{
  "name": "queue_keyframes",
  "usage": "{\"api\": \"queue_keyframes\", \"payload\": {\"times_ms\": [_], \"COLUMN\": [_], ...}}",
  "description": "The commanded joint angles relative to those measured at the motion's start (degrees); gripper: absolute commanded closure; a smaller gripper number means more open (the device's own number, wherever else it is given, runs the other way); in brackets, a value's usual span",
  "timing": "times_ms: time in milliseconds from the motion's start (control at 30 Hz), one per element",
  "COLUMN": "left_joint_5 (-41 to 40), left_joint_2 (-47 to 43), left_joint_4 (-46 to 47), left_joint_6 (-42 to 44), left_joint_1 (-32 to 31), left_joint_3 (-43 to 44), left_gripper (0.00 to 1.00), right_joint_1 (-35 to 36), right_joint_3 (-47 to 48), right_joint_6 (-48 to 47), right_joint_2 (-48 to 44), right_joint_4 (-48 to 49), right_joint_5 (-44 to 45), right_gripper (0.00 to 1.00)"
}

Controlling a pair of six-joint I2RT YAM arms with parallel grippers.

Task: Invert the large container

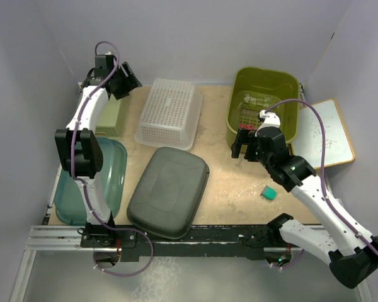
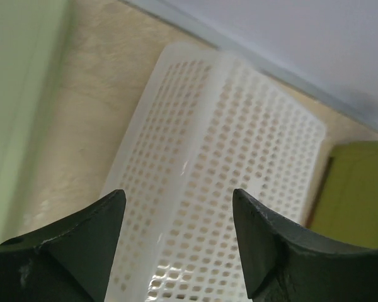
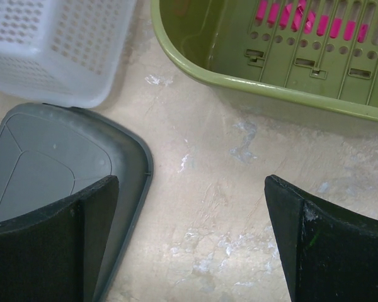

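Starting nearest the bases, we see the right gripper point(image 1: 242, 143) spread wide and empty over bare tabletop, between the grey lid point(image 1: 169, 192) and the olive tub point(image 1: 234, 112). Beyond the lid, in the upper middle of the top view, sits the white basket point(image 1: 167, 113), which we take for the large container. We judge it light, thin plastic with some flex, quick to skid; its flared rim offers the best hold. It is perforated all over and seems to rest base-up already. Farthest, upper left, the left gripper point(image 1: 126, 80) hovers with jaws parted, gripping nothing.
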Motion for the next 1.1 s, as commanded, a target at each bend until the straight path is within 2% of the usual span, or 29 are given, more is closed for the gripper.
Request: {"api": "queue_keyframes", "payload": {"times_ms": [0, 167, 300, 533, 667, 833, 933, 1067], "left_joint_5": [-9.7, -13.8, -20.8, -30.8, -28.2, -22.0, -19.6, -22.7], "left_joint_2": [0.1, -3.0, -5.9, -2.2, 1.7, 3.1, 3.9, 7.8], "left_joint_4": [-14.0, -13.8, -14.1, -13.4, -10.6, -9.1, -7.2, -8.1], "left_joint_6": [11.2, 12.8, 15.8, 16.6, 15.9, 13.0, 12.3, 13.6], "left_joint_1": [-0.8, -3.3, -12.7, -27.8, -33.8, -38.1, -39.1, -38.7], "left_joint_3": [3.9, 4.0, 6.5, 9.3, 8.5, 6.3, 3.0, 3.1], "left_gripper": [0.33, 0.32, 0.31, 0.3, 0.31, 0.32, 0.32, 0.32], "right_joint_1": [0.2, 0.2, 0.2, 0.2, 0.1, 0.2, 0.1, 0.1], "right_joint_3": [0.7, 0.4, -0.3, 0.8, 2.0, 3.4, 1.8, 1.2], "right_joint_6": [0.7, 0.7, 1.0, 0.8, -0.5, -0.7, -0.7, -0.4], "right_joint_2": [-0.5, -0.3, 0.3, 1.5, 1.5, 0.0, -2.2, -2.8], "right_joint_4": [1.0, 1.5, 2.4, 2.3, 1.1, -1.4, -0.2, 0.4], "right_joint_5": [-1.1, -1.3, -1.7, -1.3, 1.3, 5.7, 6.8, 6.6], "right_gripper": [0.0, 0.0, 0.0, 0.0, 0.0, 0.0, 0.0, 0.0]}}
